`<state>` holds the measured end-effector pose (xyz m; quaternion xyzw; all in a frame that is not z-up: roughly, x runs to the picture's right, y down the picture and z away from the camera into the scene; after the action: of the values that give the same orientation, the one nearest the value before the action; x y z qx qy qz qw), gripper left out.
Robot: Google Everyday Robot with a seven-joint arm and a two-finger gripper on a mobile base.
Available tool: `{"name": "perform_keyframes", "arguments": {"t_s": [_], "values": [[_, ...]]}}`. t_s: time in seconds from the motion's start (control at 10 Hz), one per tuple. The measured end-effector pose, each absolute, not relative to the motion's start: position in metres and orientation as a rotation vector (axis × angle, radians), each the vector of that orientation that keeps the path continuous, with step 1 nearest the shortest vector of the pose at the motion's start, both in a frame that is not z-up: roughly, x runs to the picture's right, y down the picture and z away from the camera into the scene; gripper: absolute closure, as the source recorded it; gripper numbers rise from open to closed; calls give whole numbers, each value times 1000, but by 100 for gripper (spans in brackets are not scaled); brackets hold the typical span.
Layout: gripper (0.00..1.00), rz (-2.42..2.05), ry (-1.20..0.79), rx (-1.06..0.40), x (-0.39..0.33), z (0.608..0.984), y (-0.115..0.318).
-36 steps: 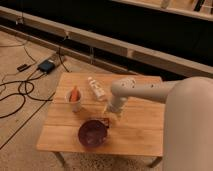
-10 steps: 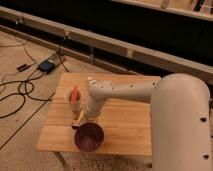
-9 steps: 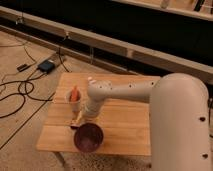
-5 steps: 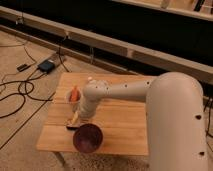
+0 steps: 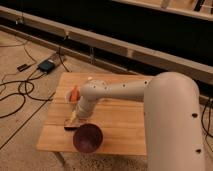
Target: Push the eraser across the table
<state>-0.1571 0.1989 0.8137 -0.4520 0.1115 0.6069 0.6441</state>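
Note:
The eraser (image 5: 70, 126), a small flat dark block with red marks, lies on the light wooden table (image 5: 120, 127) near its front left part, just left of the purple bowl (image 5: 88, 138). My gripper (image 5: 74, 118) reaches down from the arm, which stretches in from the right. It is at the eraser's right upper side, touching or almost touching it.
An orange object (image 5: 75, 92) stands on the table behind the gripper. A pale item (image 5: 90, 79) peeks out behind the arm. The table's left edge is close to the eraser. A black box (image 5: 46, 65) and cables (image 5: 15, 92) lie on the floor at left.
My arm has swung from the table's middle to the left. The gripper moved sideways in front of the orange object, and the eraser has slid a little leftward with it.

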Motion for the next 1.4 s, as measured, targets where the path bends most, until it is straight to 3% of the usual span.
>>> {"name": "perform_keyframes", "arguments": {"t_s": [1.4], "values": [[35, 1225, 201, -1097, -234, 789, 213]]}}
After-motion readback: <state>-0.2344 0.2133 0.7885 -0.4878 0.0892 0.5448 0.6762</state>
